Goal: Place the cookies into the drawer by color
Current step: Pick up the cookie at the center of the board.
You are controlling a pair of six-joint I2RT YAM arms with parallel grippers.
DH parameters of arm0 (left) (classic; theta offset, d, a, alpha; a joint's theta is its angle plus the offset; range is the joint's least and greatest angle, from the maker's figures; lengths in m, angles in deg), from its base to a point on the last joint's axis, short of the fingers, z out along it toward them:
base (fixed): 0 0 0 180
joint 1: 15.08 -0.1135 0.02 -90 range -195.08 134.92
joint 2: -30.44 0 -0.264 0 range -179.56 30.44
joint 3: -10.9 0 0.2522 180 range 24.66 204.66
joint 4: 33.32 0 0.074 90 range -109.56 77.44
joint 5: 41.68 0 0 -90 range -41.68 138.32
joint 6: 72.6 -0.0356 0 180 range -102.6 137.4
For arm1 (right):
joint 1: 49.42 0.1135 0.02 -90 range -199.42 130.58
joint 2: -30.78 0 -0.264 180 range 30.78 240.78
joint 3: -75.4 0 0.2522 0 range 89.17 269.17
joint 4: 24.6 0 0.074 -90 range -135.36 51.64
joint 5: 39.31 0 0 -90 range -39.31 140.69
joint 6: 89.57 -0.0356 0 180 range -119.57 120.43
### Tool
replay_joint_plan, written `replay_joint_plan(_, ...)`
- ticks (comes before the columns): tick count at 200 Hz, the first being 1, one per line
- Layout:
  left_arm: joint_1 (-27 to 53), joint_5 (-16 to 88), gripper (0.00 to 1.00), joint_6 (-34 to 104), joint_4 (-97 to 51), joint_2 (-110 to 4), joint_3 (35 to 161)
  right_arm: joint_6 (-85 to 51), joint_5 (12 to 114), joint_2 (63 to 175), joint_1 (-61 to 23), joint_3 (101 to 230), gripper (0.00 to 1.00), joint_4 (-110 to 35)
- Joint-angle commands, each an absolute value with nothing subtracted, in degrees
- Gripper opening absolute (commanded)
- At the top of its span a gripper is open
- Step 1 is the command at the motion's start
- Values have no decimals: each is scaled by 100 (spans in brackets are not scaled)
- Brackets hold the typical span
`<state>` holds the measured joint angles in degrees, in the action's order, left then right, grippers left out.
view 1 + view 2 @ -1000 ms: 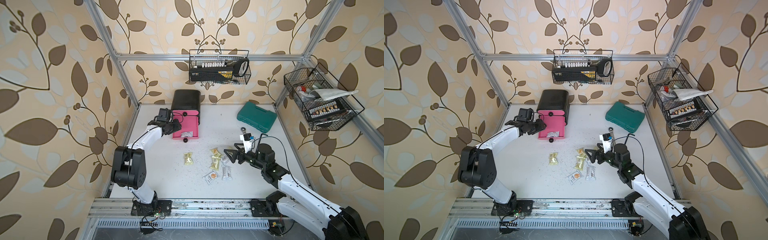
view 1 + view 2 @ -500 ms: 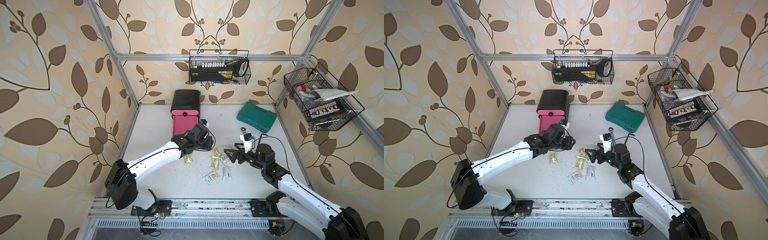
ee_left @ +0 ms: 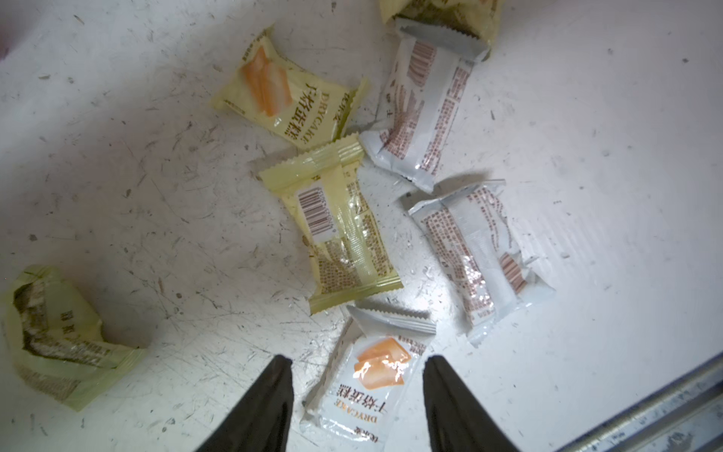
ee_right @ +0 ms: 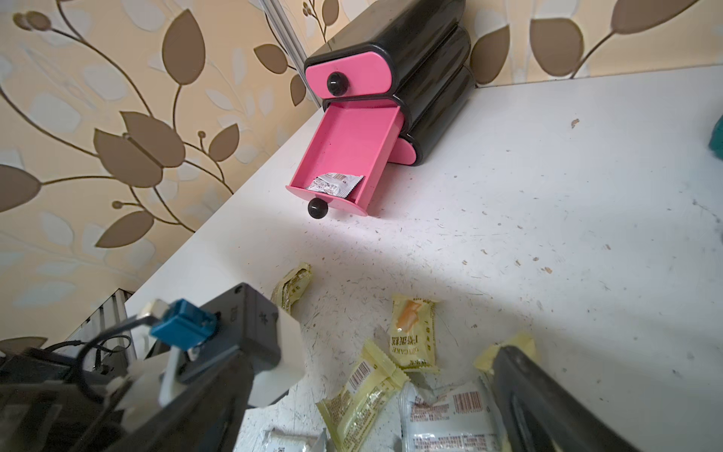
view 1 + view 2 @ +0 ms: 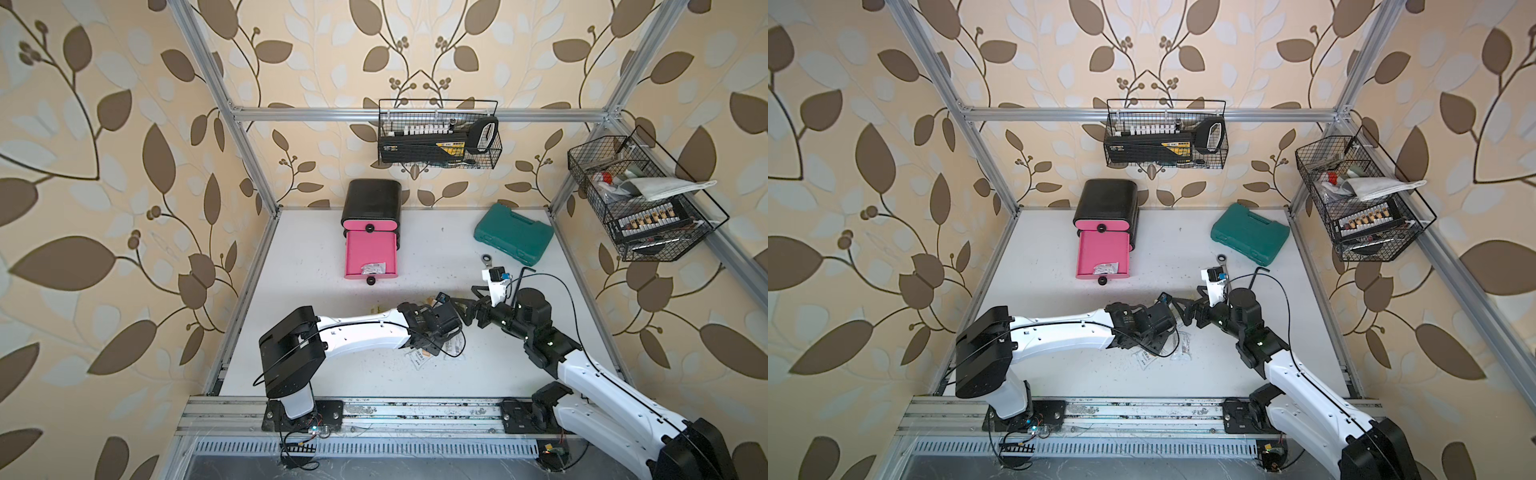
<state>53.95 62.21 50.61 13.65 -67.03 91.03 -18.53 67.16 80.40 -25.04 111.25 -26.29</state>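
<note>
Left gripper jaws apart, straddling white cookie packet: probably light, crinkly, slippery, crushable; best pinched across middle. Right gripper spread, empty.

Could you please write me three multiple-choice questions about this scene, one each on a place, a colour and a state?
1. Where does the crinkly silver-white wrapped packet near the small black rounded cabinet lie?
A. on the cabinet's top
B. in the pulled-out middle pink drawer
C. behind the cabinet

2. What colour is the wrapped cookie packet between the fingers of the left gripper?
A. black
B. pale yellow
C. white with orange biscuits

3. How is the top pink-fronted drawer?
A. shut
B. half out
C. removed

1 B: the right wrist view shows it at that drawer's front end.
2 C: the left wrist view shows it between the open jaws.
3 A: its front sits flush with the cabinet.
</note>
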Motion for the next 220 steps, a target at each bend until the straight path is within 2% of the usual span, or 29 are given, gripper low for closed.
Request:
replay_joint_plan(1, 5611, 5818, 61, 4694, 1167, -6734, 8986, -1844, 6677, 8049, -2465, 11228, 99, -2419)
replay_joint_plan(39, 5611, 5702, 64, 4623, 997, -6826, 8755, -1840, 6673, 8020, -2464, 11220, 99, -2407)
replay_joint_plan(80, 5620, 5663, 81, 4643, 1055, -6967, 8510, -1851, 6704, 8083, -2472, 11232, 99, -2406)
replay_joint_plan(105, 5620, 5592, 82, 4711, 991, -6966, 8293, -1855, 6713, 8098, -2472, 11240, 99, -2397)
replay_joint_plan(130, 5735, 5666, 76, 4808, 1018, -7064, 8205, -1852, 6704, 8086, -2464, 11236, 99, -2403)
replay_joint_plan(181, 6111, 6106, 51, 5051, 1354, -7615, 8553, -1853, 6695, 8101, -2471, 11237, 99, -2404)
replay_joint_plan(220, 6129, 6173, 42, 5288, 1171, -7558, 8507, -1862, 6686, 8138, -2467, 11234, 99, -2391)
